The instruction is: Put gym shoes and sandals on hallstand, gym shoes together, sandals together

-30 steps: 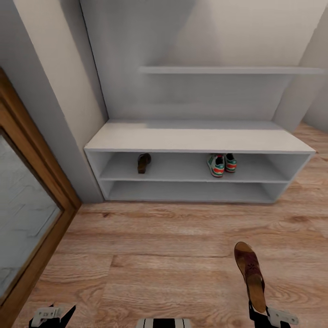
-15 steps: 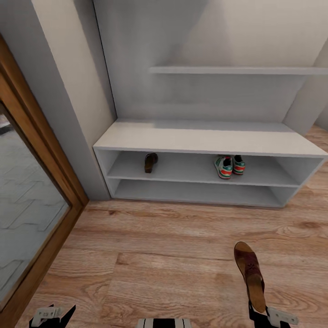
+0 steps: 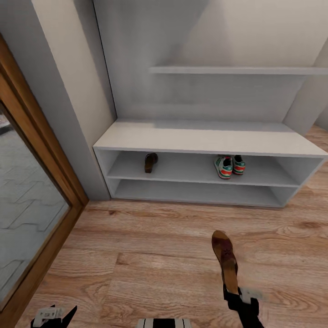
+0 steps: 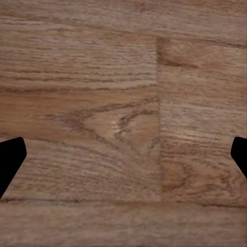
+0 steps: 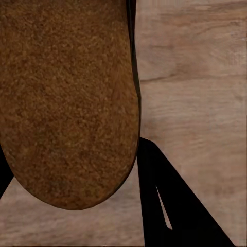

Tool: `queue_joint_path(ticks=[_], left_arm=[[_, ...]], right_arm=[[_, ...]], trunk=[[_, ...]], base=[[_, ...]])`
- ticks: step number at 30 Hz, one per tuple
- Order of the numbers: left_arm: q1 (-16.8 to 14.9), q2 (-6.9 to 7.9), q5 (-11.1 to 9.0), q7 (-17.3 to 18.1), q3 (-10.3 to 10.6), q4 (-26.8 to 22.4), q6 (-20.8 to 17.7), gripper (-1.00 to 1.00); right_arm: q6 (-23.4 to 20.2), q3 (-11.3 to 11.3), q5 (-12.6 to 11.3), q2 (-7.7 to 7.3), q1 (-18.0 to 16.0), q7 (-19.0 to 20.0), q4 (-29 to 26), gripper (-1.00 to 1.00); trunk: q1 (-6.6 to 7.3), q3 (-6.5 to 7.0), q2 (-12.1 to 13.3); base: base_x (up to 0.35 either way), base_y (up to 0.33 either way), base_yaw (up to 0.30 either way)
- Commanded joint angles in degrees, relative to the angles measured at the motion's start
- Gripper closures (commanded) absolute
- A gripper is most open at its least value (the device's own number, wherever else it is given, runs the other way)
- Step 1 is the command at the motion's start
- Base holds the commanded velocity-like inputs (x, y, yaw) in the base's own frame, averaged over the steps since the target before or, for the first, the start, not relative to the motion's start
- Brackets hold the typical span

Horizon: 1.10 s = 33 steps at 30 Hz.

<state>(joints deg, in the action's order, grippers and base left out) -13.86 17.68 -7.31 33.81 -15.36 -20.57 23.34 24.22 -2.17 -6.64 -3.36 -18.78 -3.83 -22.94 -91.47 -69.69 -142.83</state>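
The hallstand [image 3: 205, 139] stands against the wall ahead, across the corridor floor [image 3: 150, 255]. One brown sandal [image 3: 151, 162] lies at the left of its upper open shelf. The two gym shoes [image 3: 227, 166] sit side by side on the same shelf, right of the middle. My right gripper [image 3: 233, 291] is shut on the heel end of the other sandal [image 3: 225, 259], held above the floor with its toe pointing at the rack. In the right wrist view this sandal's sole [image 5: 67, 103] looms close beside a dark finger [image 5: 164, 206]. My left gripper [image 4: 123, 154] is open over bare planks, low at the left [image 3: 52, 314].
A wood-framed glass panel [image 3: 50, 173] runs along the left, with a grey wall corner [image 3: 68, 91] between it and the rack. A white floating shelf [image 3: 237, 70] hangs above the bench top. Wood floor lies between me and the rack.
The view first shifted, sliding the rack to the right in the picture. Since then my right arm has carried the sandal leftward and toward the rack. The left gripper has stayed put.
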Motion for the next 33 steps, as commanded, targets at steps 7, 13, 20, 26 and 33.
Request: queue_joint_path(ticks=[7, 13, 20, 26, 33], left_arm=[[0.0, -0.09, -0.4, 0.6, -0.2, 0.0, -0.1, -1.0], [0.0, -0.1, -0.4, 0.6, -0.2, 0.0, -0.1, -1.0], [0.0, -0.1, -0.3, 0.6, -0.2, 0.0, -0.1, -1.0], [0.0, -0.1, -0.3, 0.6, -0.2, 0.0, -0.1, -1.0], [0.0, -0.1, -0.3, 0.6, -0.2, 0.0, -0.1, -1.0]], right_arm=[[-21.9, 1.0, 1.5, 4.55, -1.1, -0.2, -12.4, 1.0], [-32.8, 1.1, 2.1, 8.73, -6.8, -1.4, -16.8, 1.0], [-40.3, 1.3, 2.2, 13.35, -15.0, -13.1, -17.1, 1.0], [-44.2, 1.4, 2.2, 13.35, -19.7, -17.1, -17.1, 1.0], [-45.3, 1.4, 2.1, 13.35, -24.7, -18.5, -17.1, 1.0]], trunk=[[0.01, -0.04, 0.0], [0.01, -0.04, 0.0], [0.01, -0.04, 0.0], [0.01, -0.04, 0.0], [0.01, -0.04, 0.0]], base=[[0.0, 0.0, 0.0], [0.0, 0.0, 0.0], [0.0, 0.0, 0.0], [0.0, 0.0, 0.0], [0.0, 0.0, 0.0]])
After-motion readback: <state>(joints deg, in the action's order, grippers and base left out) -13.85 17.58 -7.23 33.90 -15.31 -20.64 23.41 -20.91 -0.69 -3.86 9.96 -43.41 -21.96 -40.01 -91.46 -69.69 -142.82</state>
